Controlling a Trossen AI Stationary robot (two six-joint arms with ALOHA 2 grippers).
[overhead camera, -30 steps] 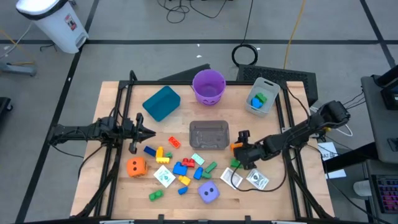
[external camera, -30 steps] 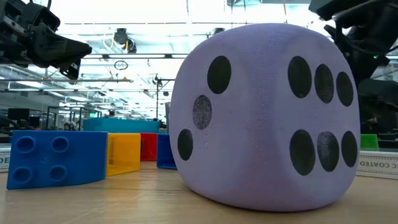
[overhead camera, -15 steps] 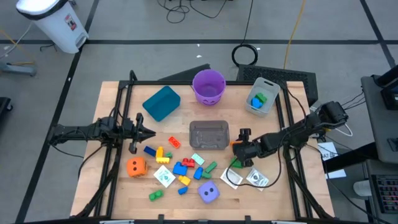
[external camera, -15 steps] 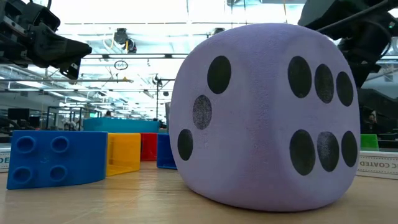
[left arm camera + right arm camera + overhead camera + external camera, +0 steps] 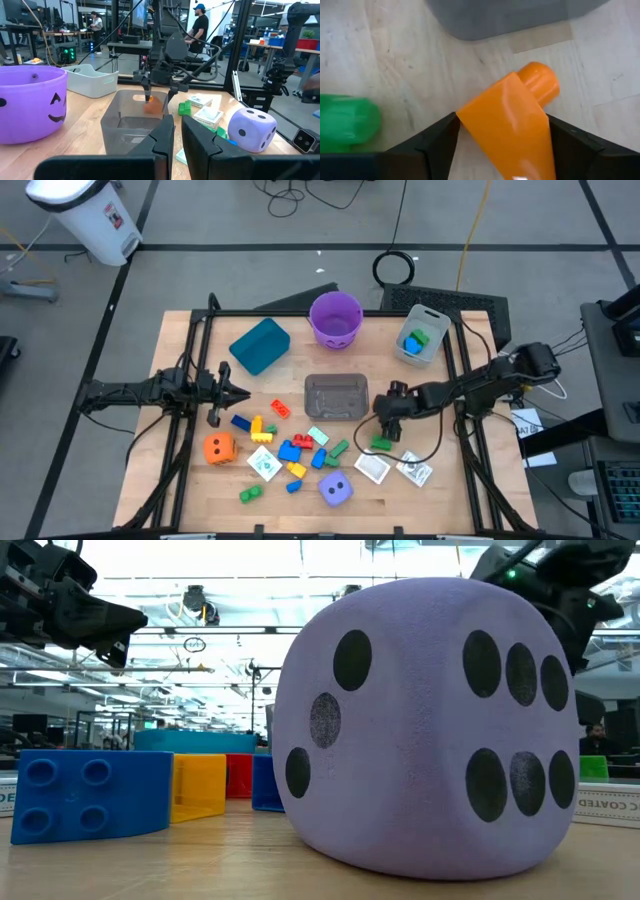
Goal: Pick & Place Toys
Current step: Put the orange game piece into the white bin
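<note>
My right gripper (image 5: 385,414) points steeply down just right of the clear tub (image 5: 336,397), with an orange block (image 5: 510,125) between its fingers; the left wrist view shows it (image 5: 160,95) behind the tub. A green block (image 5: 381,443) lies just near of it. Several coloured blocks (image 5: 295,450), an orange die (image 5: 219,447), a purple die (image 5: 336,490) and white cards (image 5: 372,468) lie on the near half of the table. My left gripper (image 5: 245,393) waits shut at the left, pointing level. My right gripper has the orange block between its two fingers, coming from above at a slant. One corner of the block (image 5: 461,116) meets one fingertip, and its opposite side (image 5: 544,125) lies along the other finger. The block sits turned askew, its stud (image 5: 538,80) pointing away.
A purple bucket (image 5: 335,318), a teal bin (image 5: 259,345) and a grey tub holding blocks (image 5: 419,340) stand along the far side. Black frame rails (image 5: 195,380) run down both sides of the table.
My right gripper has swung toward the table's far edge and the clear tub, rolled about its own axis and sunk a little onto the orange block. The cards it stood over now show fully.
</note>
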